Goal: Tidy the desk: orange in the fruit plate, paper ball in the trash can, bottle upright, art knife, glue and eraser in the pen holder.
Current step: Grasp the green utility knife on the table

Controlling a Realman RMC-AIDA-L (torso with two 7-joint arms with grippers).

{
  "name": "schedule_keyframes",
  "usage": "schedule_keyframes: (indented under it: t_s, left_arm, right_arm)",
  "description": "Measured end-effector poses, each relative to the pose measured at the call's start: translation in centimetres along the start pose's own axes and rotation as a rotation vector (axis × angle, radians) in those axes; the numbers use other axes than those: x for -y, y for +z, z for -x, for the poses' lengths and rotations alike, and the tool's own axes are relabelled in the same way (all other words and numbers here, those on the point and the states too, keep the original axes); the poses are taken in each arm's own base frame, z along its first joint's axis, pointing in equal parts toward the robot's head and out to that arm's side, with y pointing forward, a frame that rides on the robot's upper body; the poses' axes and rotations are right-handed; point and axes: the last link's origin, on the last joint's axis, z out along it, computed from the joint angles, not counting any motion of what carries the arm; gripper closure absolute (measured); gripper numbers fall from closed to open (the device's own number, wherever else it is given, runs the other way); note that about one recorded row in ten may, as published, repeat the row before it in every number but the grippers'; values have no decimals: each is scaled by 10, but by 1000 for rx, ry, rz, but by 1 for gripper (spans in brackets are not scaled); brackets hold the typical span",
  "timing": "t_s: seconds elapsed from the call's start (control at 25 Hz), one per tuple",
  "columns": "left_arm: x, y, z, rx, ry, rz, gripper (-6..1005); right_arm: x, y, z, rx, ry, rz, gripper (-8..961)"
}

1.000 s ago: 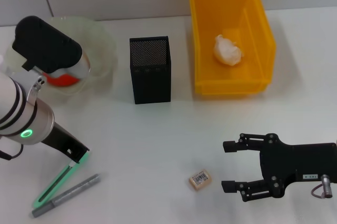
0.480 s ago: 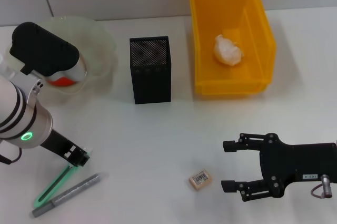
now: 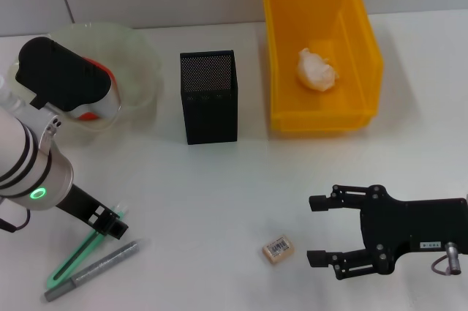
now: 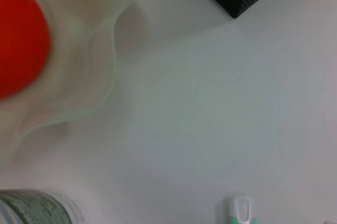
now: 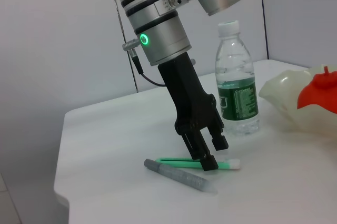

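Observation:
My left gripper (image 3: 107,223) hangs open just above the white tip of the green art knife (image 3: 73,256), which lies flat beside the grey glue stick (image 3: 93,271). The right wrist view shows the same: left gripper (image 5: 215,153), knife (image 5: 197,163), glue stick (image 5: 179,175). The orange (image 3: 88,115) rests in the pale green fruit plate (image 3: 140,55), partly hidden by my left arm. The paper ball (image 3: 316,69) lies in the yellow trash can (image 3: 362,69). The bottle (image 5: 237,84) stands upright. The eraser (image 3: 277,249) lies left of my open right gripper (image 3: 318,230). The black mesh pen holder (image 3: 209,96) stands mid-table.
The table's edge and a drop-off show beyond the knife in the right wrist view. A grey wall runs behind the plate and the bin. White tabletop (image 3: 241,194) stretches between the pen holder, the eraser and the left arm.
My left arm has shifted slightly and lowered, so its black fingers now show at the knife's tip. The right arm and all objects have stayed put.

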Motion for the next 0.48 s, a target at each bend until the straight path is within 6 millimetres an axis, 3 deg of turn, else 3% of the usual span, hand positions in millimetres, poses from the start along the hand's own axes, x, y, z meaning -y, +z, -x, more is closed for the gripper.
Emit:
schedule_keyframes:
  t_s: [0.48]
  left_arm:
    - [0, 4, 1, 7, -5, 7, 408]
  right_arm:
    - [0, 0, 0, 0, 0, -1, 116]
